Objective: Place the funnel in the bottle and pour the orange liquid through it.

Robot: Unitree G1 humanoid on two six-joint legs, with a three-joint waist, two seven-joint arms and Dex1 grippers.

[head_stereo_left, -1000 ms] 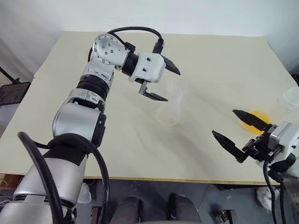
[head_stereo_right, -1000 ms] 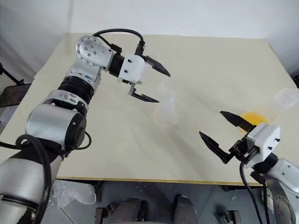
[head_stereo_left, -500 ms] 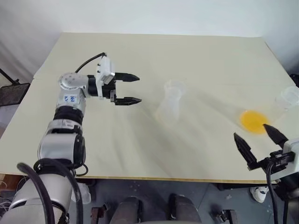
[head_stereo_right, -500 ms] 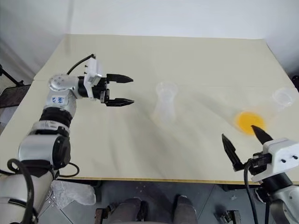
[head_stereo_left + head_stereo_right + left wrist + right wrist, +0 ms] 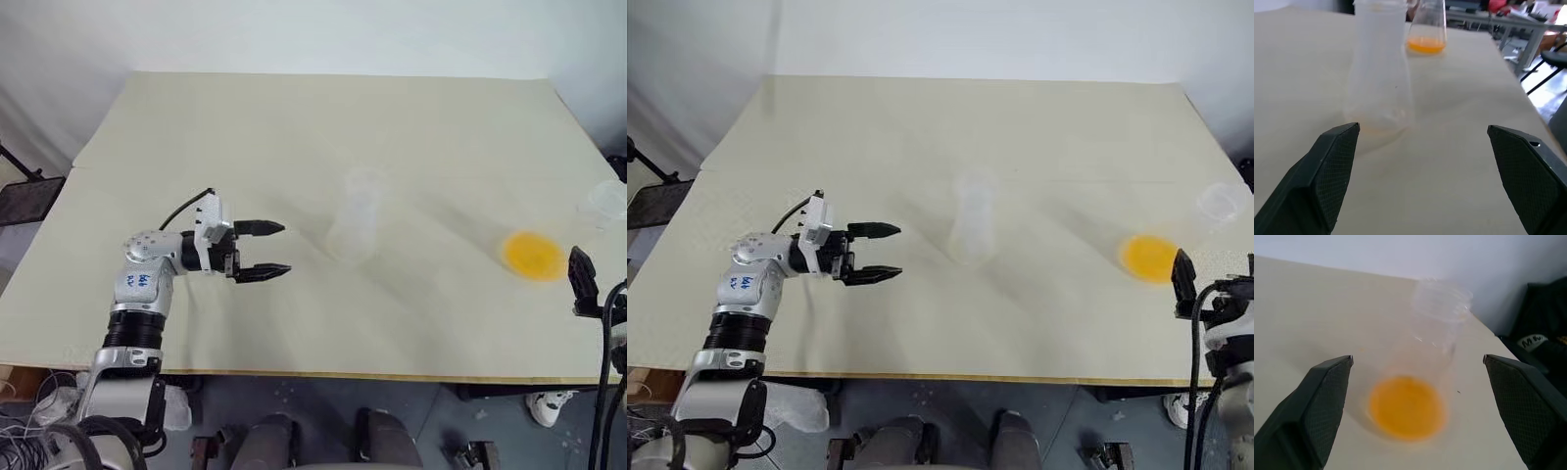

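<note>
The clear bottle [image 5: 353, 227] stands at the middle of the tan table [image 5: 294, 117]. A round clear rim at its top looks like the funnel [image 5: 364, 183] seated in the neck, though I cannot tell for sure. The orange liquid [image 5: 534, 255] lies in the bottom of a second clear flask [image 5: 1436, 333] near the table's right edge. My left gripper [image 5: 284, 247] hovers low over the table left of the bottle, pointing at it, open and empty. My right gripper [image 5: 1418, 360] is open over the table's right part, facing the orange flask; one black finger [image 5: 583, 282] shows there.
A dark stand [image 5: 24, 196] sits off the table's left side. A black bag [image 5: 1542, 338] lies beyond the far right corner. Bare tabletop separates the bottle from the orange flask.
My left arm dropped from just above the bottle, swung out to its left and turned level. My right gripper drew back from the orange flask toward the table's right edge. Both stayed open.
</note>
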